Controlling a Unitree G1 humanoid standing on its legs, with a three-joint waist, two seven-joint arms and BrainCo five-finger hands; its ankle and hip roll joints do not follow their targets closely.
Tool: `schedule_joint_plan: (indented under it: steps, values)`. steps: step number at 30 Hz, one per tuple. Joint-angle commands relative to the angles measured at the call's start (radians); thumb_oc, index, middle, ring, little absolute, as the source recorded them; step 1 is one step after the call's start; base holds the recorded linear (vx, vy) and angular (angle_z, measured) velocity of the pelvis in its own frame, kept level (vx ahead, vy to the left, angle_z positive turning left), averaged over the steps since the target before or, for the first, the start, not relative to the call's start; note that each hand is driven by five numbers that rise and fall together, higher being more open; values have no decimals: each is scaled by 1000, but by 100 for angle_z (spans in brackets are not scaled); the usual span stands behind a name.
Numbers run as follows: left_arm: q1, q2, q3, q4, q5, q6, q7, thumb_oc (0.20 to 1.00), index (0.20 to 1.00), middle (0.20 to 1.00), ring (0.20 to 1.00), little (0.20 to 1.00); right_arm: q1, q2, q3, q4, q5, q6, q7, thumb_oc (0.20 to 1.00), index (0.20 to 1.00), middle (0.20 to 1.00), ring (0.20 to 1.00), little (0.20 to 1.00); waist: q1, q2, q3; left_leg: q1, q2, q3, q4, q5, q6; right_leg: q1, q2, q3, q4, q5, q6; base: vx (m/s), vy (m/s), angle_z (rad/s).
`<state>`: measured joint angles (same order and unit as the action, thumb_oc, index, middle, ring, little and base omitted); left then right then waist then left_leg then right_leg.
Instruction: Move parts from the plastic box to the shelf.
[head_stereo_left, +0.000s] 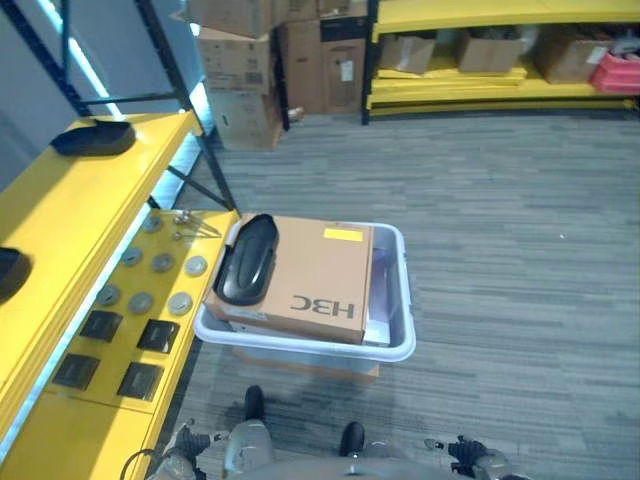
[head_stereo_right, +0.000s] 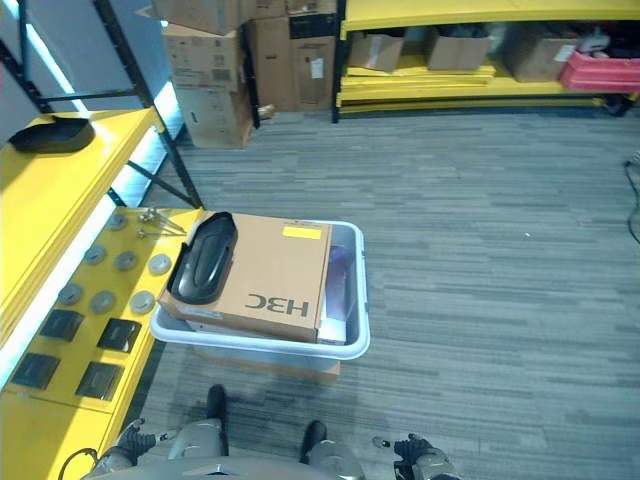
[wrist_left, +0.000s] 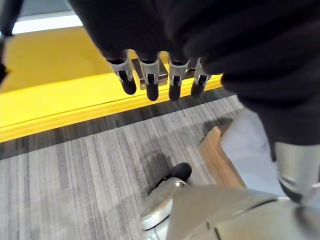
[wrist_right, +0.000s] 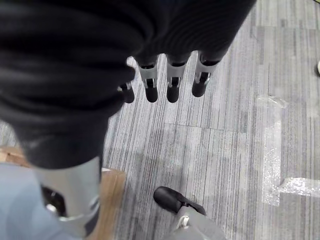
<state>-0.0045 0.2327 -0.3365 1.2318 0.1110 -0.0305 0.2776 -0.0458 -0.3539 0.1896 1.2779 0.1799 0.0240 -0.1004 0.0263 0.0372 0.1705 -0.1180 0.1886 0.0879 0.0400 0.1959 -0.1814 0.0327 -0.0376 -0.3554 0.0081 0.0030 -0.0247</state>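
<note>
**Location of work**
- Black oblong part (head_stereo_left: 249, 258): flat on top of carton (head_stereo_left: 310, 280), along the carton edge nearest shelf (head_stereo_left: 60, 210).
- Carton inside pale plastic box (head_stereo_left: 400, 300), covering most of the opening. Contents beneath hidden.
- Box just beside the lower ledge of the shelf.
- Two similar black parts already on the upper board: far part (head_stereo_left: 93, 137) and near part (head_stereo_left: 8, 270).
- On the lower ledge: round discs (head_stereo_left: 160, 265) and dark square plates (head_stereo_left: 120, 350).

**Hand state**
- Left hand (wrist_left: 150, 80): fingers straight, pointing down, empty, hanging low near the shelf edge and well apart from the part.
- Right hand (wrist_right: 172, 85): fingers straight, pointing down, empty, hanging over bare carpet.

**Handling, judged from appearance**
- Probably a moulded plastic shell: rigid, light, smooth and somewhat glossy, so likely slippery against fingertips.
- Not obviously fragile. Could still slide off the carton if nudged sideways.
- Domed top, tapering toward one end. Avoid pinching the crown.
- Take hold across the narrow width near the middle, thumb on one long edge and fingers on the other.
- Lift straight up before swinging toward the shelf.
- Set down flat on the upper board, clear of the parts lying there.

**Markings**
- Yellow label (head_stereo_left: 343, 234) on the carton top, text too small to tell.
- Large dark print (head_stereo_left: 322, 306) on the carton top near its front edge, upside down from the head camera.
- No legible marking on the part.
</note>
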Motion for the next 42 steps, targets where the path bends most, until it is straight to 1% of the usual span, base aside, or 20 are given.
schedule_joint_plan:
  steps: [1, 2, 5, 6, 7, 8, 9, 10, 11, 14, 15, 16, 19, 20, 23, 25, 28, 31, 33, 42]
  values:
    - [-4, 28, -16, -31, -33, 4, 32, 1000, 1000, 1000, 1000, 1000, 19, 37, -59, -7, 85, -150, -64, 1000, 1000, 1000, 1000, 1000, 25, 2, 27, 50, -56, 30, 34, -135, 90, -3, -170, 35, 38, 33, 180, 36, 146, 8]
    - [-1, 27, -15, -31, -34, 4, 34, 1000, 1000, 1000, 1000, 1000, 20, 42, -59, -12, 93, -156, -67, 1000, 1000, 1000, 1000, 1000, 26, 2, 27, 52, -59, 31, 31, -136, 92, -3, -171, 36, 37, 35, 182, 39, 126, 16]
    - [25, 27, -4, -42, -21, -9, 42, 1000, 1000, 1000, 1000, 1000, 21, 51, -80, -93, 188, -231, -122, 1000, 1000, 1000, 1000, 1000, 29, 0, 20, 63, -74, 34, 18, -143, 102, -8, -177, 38, 30, 45, 189, 25, 53, 12]
    - [52, 58, 15, -68, -13, -22, 27, 1000, 1000, 1000, 1000, 1000, 32, 4, -128, -187, 245, -262, -125, 1000, 1000, 1000, 1000, 1000, 32, -9, 21, 65, -75, 37, 24, -152, 106, -11, -178, 42, 27, 50, 194, 3, -15, 8]
    - [64, 67, 21, -77, -10, -24, 26, 1000, 1000, 1000, 1000, 1000, 31, -11, -142, -248, 268, -245, -140, 1000, 1000, 1000, 1000, 1000, 33, -15, 18, 59, -76, 38, 25, -150, 109, -16, -178, 41, 25, 55, 195, 6, -66, -2]
    - [85, 79, 26, -89, -7, -31, 32, 1000, 1000, 1000, 1000, 1000, 27, -37, -160, -363, 302, -231, -185, 1000, 1000, 1000, 1000, 1000, 37, -24, 18, 59, -74, 41, 28, -152, 113, -15, -176, 41, 21, 57, 197, 30, -87, -1]
    - [107, 87, 28, -92, -3, -45, 41, 1000, 1000, 1000, 1000, 1000, 20, -58, -180, -477, 327, -252, -263, 1000, 1000, 1000, 1000, 1000, 40, -31, 18, 64, -72, 44, 27, -157, 116, -10, -173, 42, 17, 57, 196, 36, -80, -2]
    - [117, 88, 32, -91, 2, -54, 47, 1000, 1000, 1000, 1000, 1000, 12, -75, -205, -546, 335, -220, -291, 1000, 1000, 1000, 1000, 1000, 40, -35, 14, 62, -73, 46, 23, -154, 118, -13, -173, 41, 13, 60, 197, 44, -56, -5]
    - [132, 91, 40, -91, 6, -65, 53, 1000, 1000, 1000, 1000, 1000, -2, -100, -251, -637, 333, -229, -349, 1000, 1000, 1000, 1000, 1000, 41, -40, 11, 68, -72, 51, 15, -155, 121, -13, -171, 41, 9, 62, 198, 44, -27, -4]
    - [148, 93, 56, -100, 0, -68, 53, 1000, 1000, 1000, 1000, 1000, -20, -150, -350, -825, 284, -240, -489, 1000, 1000, 1000, 1000, 1000, 38, -44, 6, 80, -71, 63, -4, -154, 124, -12, -166, 40, -1, 65, 202, 43, 9, 3]
    - [160, 93, 69, -112, -8, -55, 52, 1000, 1000, 1000, 1000, 1000, -30, -185, -421, -949, 223, -241, -575, 1000, 1000, 1000, 1000, 1000, 36, -46, 3, 88, -72, 72, -13, -156, 126, -9, -164, 40, -9, 66, 204, 64, 55, 5]
    - [165, 92, 84, -113, -11, -47, 48, 1000, 1000, 1000, 1000, 1000, -41, -211, -468, -1053, 207, -225, -615, 1000, 1000, 1000, 1000, 1000, 36, -46, -1, 91, -72, 78, -20, -155, 126, -8, -163, 37, -12, 65, 206, 60, 66, 2]
    - [167, 82, 112, -98, -10, -33, 43, 1000, 1000, 1000, 1000, 1000, -58, -234, -523, -1206, 173, -194, -623, 1000, 1000, 1000, 1000, 1000, 40, -46, -8, 94, -72, 79, -36, -152, 123, -6, -162, 31, -19, 64, 209, 50, 74, -11]
    - [172, 69, 132, -88, 1, -31, 43, 1000, 1000, 1000, 1000, 1000, -69, -252, -529, -1258, 126, -142, -546, 1000, 1000, 1000, 1000, 1000, 47, -47, -11, 98, -74, 77, -46, -151, 120, 0, -162, 26, -27, 64, 210, 68, 95, -8]
    - [181, 58, 134, -86, -15, -33, 46, 1000, 1000, 1000, 1000, 1000, -98, -274, -499, -1251, 97, -80, -471, 1000, 1000, 1000, 1000, 1000, 64, -46, -12, 96, -77, 72, -47, -149, 119, 5, -167, 16, -31, 64, 210, 41, 86, -1]
    - [189, 49, 127, -82, -73, -34, 34, 1000, 1000, 1000, 1000, 1000, -155, -284, -424, -1192, 109, -48, -426, 1000, 1000, 1000, 1000, 1000, 96, -42, 0, 82, -79, 58, -35, -151, 118, 5, -176, 2, -22, 61, 211, 17, 108, 3]
    - [179, 52, 122, -76, -94, -46, 28, 1000, 1000, 1000, 1000, 1000, -233, -279, -353, -1123, 129, -23, -414, 1000, 1000, 1000, 1000, 1000, 128, -39, 17, 46, -88, 37, -20, -147, 120, -10, -188, -13, -14, 66, 210, -80, 85, 4]
    - [137, 75, 74, -51, -121, -73, 18, 1000, 1000, 1000, 1000, 1000, -435, -276, -222, -889, 159, -64, -432, 1000, 1000, 1000, 1000, 1000, 186, -23, 75, -19, -105, -4, 8, -148, 123, -47, -208, -41, 12, 66, 214, -255, 113, 41]
    - [109, 83, 34, -30, -132, -97, 18, 1000, 1000, 1000, 1000, 1000, -556, -279, -150, -736, 180, -119, -443, 1000, 1000, 1000, 1000, 1000, 227, -11, 111, -69, -121, -29, 19, -142, 128, -74, -221, -63, 25, 68, 217, -188, 74, 54]
    - [112, 83, -2, -14, -167, -121, -13, 1000, 1000, 1000, 1000, 1000, -704, -273, -48, -569, 197, -108, -447, 1000, 1000, 1000, 1000, 1000, 295, 17, 159, -140, -152, -79, 28, -126, 132, -97, -248, -110, 50, 54, 216, -48, 60, 31]
